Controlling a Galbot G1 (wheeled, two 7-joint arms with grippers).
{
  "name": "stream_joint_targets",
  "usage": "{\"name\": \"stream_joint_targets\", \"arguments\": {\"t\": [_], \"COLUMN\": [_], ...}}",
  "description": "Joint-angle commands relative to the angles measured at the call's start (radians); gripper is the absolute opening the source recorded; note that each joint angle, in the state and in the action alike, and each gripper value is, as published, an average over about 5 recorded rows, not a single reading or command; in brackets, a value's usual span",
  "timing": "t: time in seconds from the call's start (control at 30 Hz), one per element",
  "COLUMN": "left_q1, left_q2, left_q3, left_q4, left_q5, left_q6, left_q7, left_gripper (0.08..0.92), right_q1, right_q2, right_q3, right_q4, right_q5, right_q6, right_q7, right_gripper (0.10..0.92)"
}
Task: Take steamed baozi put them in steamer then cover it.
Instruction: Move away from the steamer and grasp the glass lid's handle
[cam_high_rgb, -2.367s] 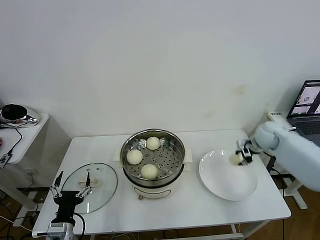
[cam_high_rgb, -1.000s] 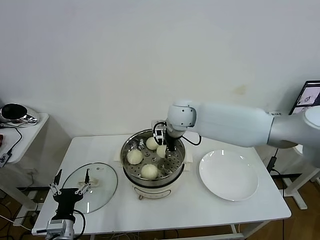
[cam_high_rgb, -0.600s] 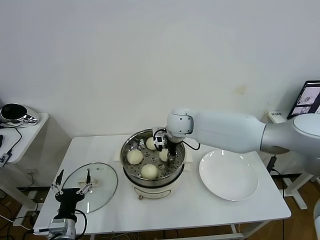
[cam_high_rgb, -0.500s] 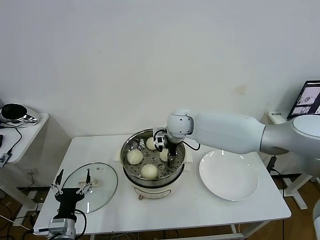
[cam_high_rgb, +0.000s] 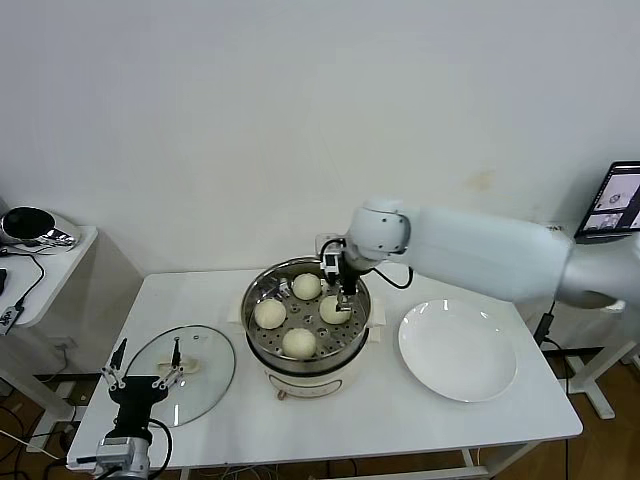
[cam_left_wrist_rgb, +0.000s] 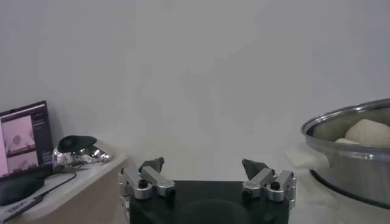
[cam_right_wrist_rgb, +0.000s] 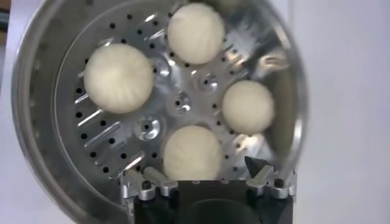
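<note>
Step in hand: clearing right pincer (cam_high_rgb: 343, 279), jaws apart and empty, straight up from steamer (cam_high_rgb: 306, 345) without nudging contents. Steamed baozi (cam_right_wrist_rgb: 118, 78): four, all on the perforated floor. Cover (cam_high_rgb: 180, 373): one, flat on worktop (cam_high_rgb: 400, 415) beside steamer. Plate (cam_high_rgb: 457, 352): one, bare. Left pincer (cam_high_rgb: 140, 377): apart, idle near cover.

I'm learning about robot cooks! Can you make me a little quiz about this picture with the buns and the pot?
1. How many baozi sit in the steamer?
2. True or false: the glass lid is on the steamer.
3. Which gripper is above the steamer: A) left gripper B) right gripper?

Key: 1) four. 2) false, it lies on the table beside it. 3) B, jaws open; the white plate holds nothing.
</note>
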Motion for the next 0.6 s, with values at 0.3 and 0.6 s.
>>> {"name": "stream_joint_targets", "arguments": {"t": [0.3,0.6], "left_q1": [0.034,0.055], "left_q2": [-0.006,-0.005], "left_q3": [-0.001,-0.046], "left_q4": [0.047,0.143], "left_q5": [0.013,0.254], "left_q6": [-0.046,-0.055], "left_q7": [0.008,-0.027], "left_gripper": [0.823,0.823], "right_q1": [-1.119,-1.710], "right_q2": [-0.274,0.035], "right_q3": [1.009,1.667], "right_q4": [0.219,0.255], "right_q5": [-0.096,-0.329], "right_q6": [0.799,1.008], "right_q7": [0.695,0.591], "right_gripper": [0.823,0.823]}}
